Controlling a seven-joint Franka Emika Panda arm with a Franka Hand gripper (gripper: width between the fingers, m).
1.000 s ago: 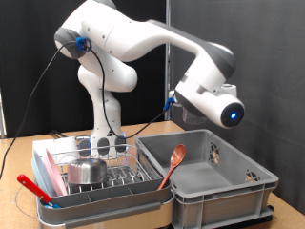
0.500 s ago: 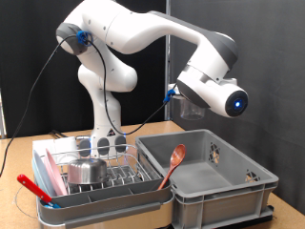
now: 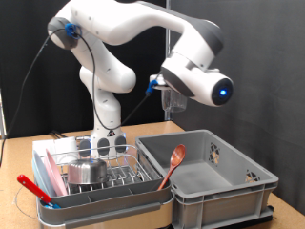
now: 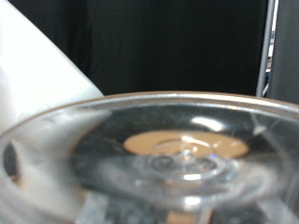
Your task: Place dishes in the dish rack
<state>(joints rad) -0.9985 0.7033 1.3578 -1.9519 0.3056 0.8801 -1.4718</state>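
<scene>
A clear drinking glass [image 4: 177, 154] fills the wrist view, very close to the camera, with its rim across the frame; the fingers themselves do not show there. In the exterior view my gripper [image 3: 173, 99] hangs high in the air, above the gap between the dish rack [image 3: 143, 188] and the grey crate, with the glass a faint clear shape under the hand. In the rack, the small steel bowl [image 3: 88, 172] sits among the wire prongs. The pink plate [image 3: 44, 177] stands on edge at the rack's left side.
A deep grey crate [image 3: 229, 196] stands at the exterior view's right with a wooden spoon [image 3: 174, 162] leaning in the dish rack beside it. A red-handled tool [image 3: 33, 188] lies at the rack's front left corner. The robot's base [image 3: 105, 143] rises just behind the rack.
The arm has swung from above the crate towards the exterior view's left and risen slightly, carrying the hand along.
</scene>
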